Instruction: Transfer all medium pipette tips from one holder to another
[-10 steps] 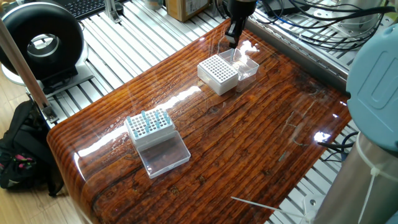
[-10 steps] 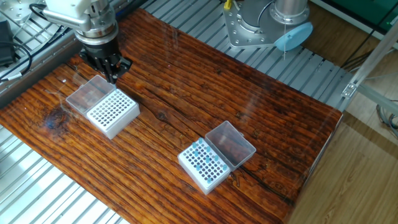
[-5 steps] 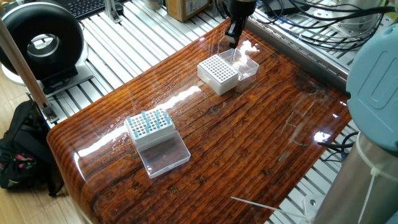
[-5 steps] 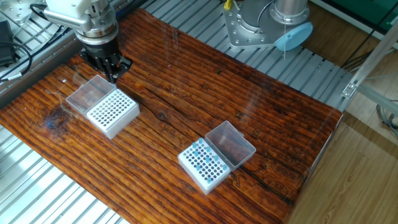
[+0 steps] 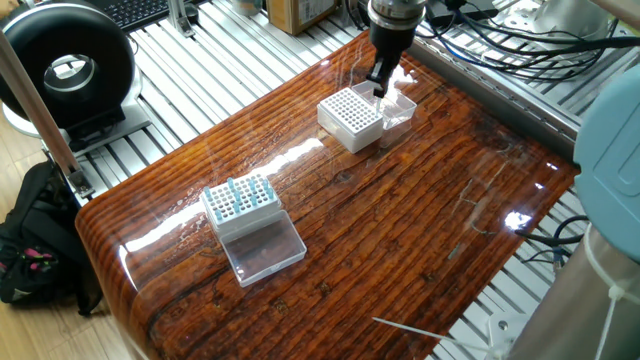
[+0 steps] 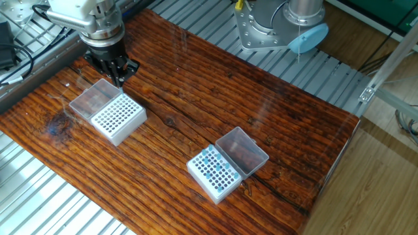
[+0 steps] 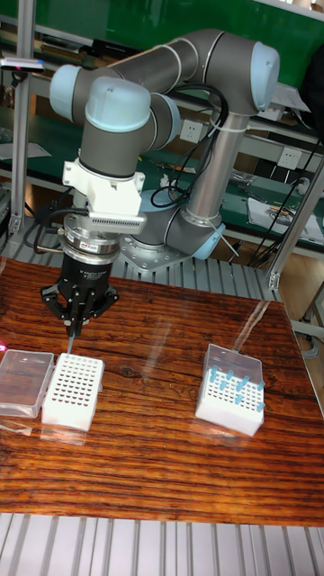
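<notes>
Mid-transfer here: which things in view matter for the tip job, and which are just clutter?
Job:
- medium pipette tips
- source holder
- white destination holder
- pincer

Clutter:
- black round device
- black bag
- cardboard box

UR5 arm [image 7: 180, 81]: elbow raised, wrist turned straight down. Gripper [image 7: 72, 335] [image 6: 119, 81] [image 5: 379, 88]: vertical, fingertips drawn close together, poised above the table.

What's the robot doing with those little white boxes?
The gripper hangs over the edge of one white holder, which looks empty. It seems to pinch something thin, maybe a tip, but that is too small to tell. The blue tips stand in the other holder across the table.
</notes>
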`<action>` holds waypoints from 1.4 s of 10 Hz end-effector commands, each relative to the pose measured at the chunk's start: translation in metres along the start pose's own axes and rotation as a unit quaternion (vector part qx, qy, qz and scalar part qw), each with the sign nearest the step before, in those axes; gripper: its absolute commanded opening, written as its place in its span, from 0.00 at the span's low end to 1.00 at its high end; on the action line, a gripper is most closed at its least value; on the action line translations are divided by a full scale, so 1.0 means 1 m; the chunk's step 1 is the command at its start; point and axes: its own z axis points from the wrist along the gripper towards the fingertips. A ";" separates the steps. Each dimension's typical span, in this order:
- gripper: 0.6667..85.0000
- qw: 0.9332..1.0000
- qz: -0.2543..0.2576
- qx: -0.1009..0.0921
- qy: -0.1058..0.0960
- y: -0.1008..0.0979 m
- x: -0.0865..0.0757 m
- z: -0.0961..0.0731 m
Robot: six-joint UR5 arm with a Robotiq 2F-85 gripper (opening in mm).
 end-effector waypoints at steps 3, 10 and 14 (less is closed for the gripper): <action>0.13 1.000 -0.006 -0.011 -0.003 0.005 -0.001 -0.001; 0.22 1.000 -0.011 -0.017 0.000 0.008 0.000 -0.001; 0.25 1.000 -0.015 -0.016 -0.005 0.008 -0.003 -0.001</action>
